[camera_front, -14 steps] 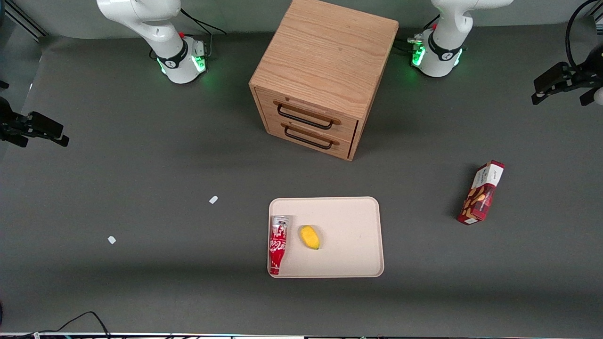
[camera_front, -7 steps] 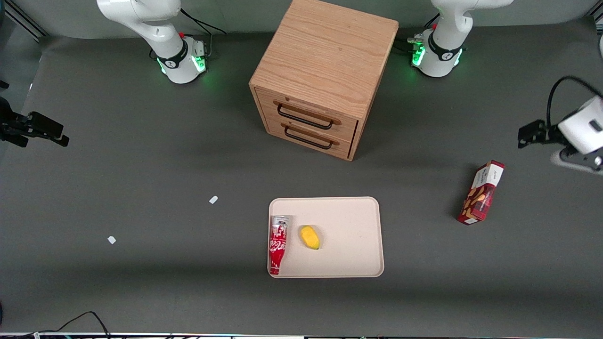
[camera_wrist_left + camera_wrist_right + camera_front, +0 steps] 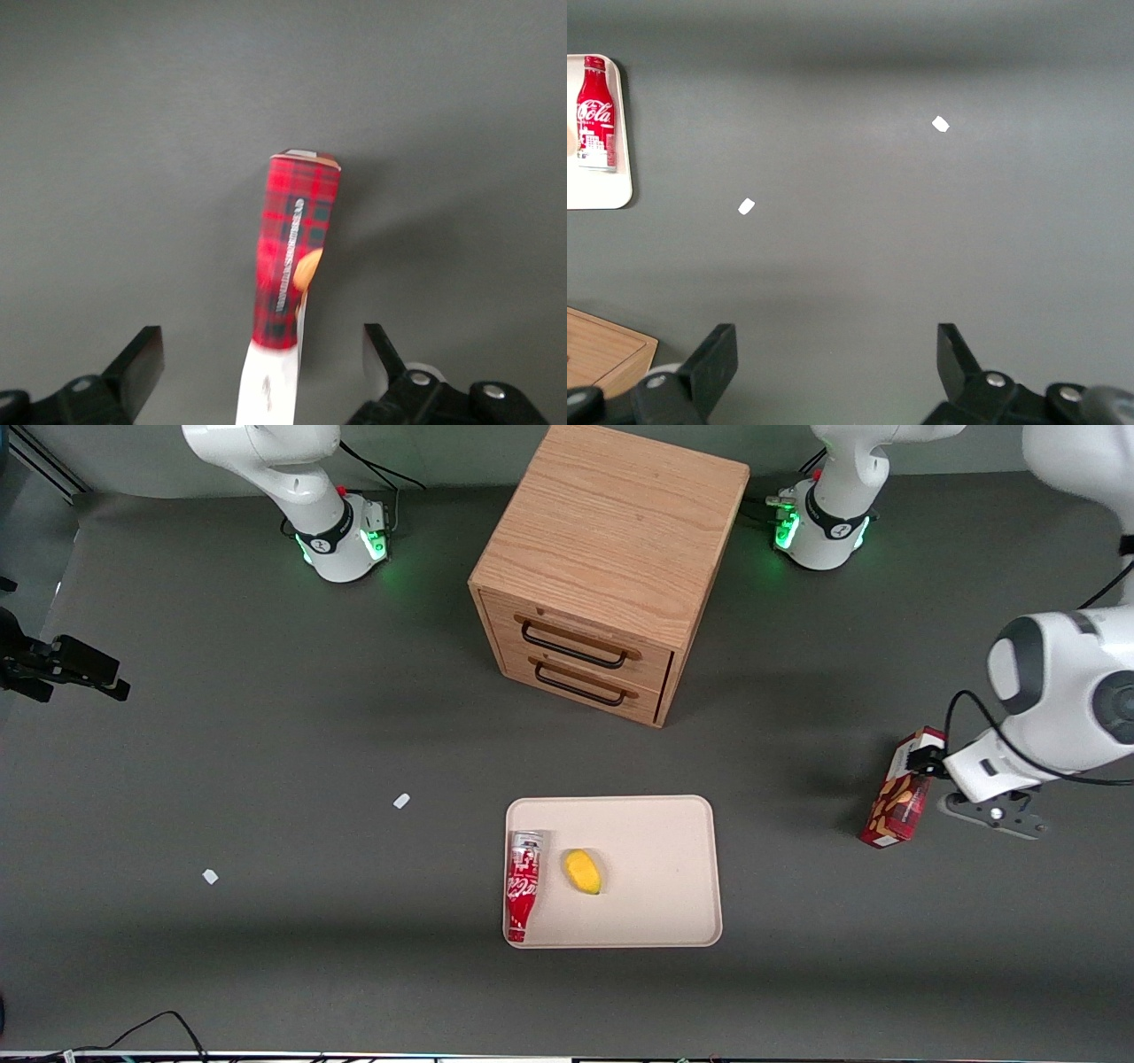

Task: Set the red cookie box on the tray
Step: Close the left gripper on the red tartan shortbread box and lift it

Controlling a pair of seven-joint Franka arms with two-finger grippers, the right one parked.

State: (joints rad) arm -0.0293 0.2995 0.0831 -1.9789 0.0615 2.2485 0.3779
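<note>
On the grey desk (image 3: 266,762), nearest the front camera, lies the beige tray (image 3: 656,850), and on it a red soda bottle (image 3: 522,884) lies beside a small yellow fruit (image 3: 583,871). A bit farther from the camera, toward the working arm's end of the desk, the red cookie box (image 3: 897,802) lies on the desk, well apart from the tray. The gripper (image 3: 264,372) hangs above the box, its fingers (image 3: 142,359) wide apart, still well clear of it. Farthest stands the wooden drawer cabinet (image 3: 611,558), both drawers closed.
</note>
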